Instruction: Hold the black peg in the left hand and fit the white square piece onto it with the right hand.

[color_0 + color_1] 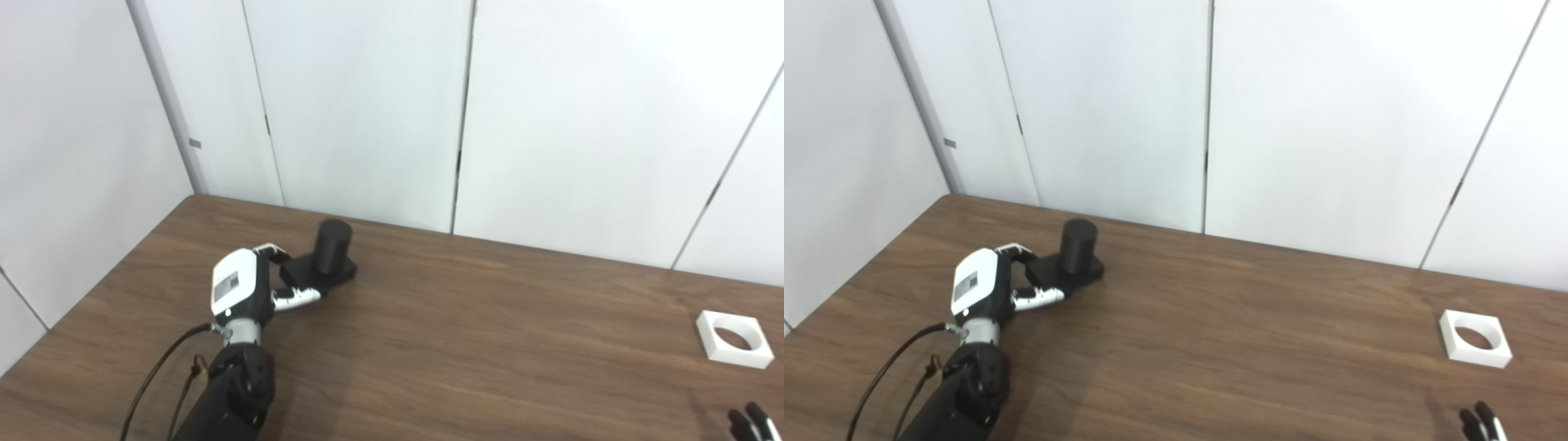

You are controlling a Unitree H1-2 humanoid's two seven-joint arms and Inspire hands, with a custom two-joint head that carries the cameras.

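Left hand (245,288) at the far left of the brown wooden table (465,343), fingers and thumb around the flat base of the upright black cylindrical peg (327,254); white square piece with round hole (734,339) lies far right, untouched, right hand (753,422) fingertips only, state unclear.

We find the black cylindrical peg on its square base (327,256) at far left of the brown wooden table (465,343), our left hand (242,288) just before it; white square plastic piece (734,339) far right, well apart.
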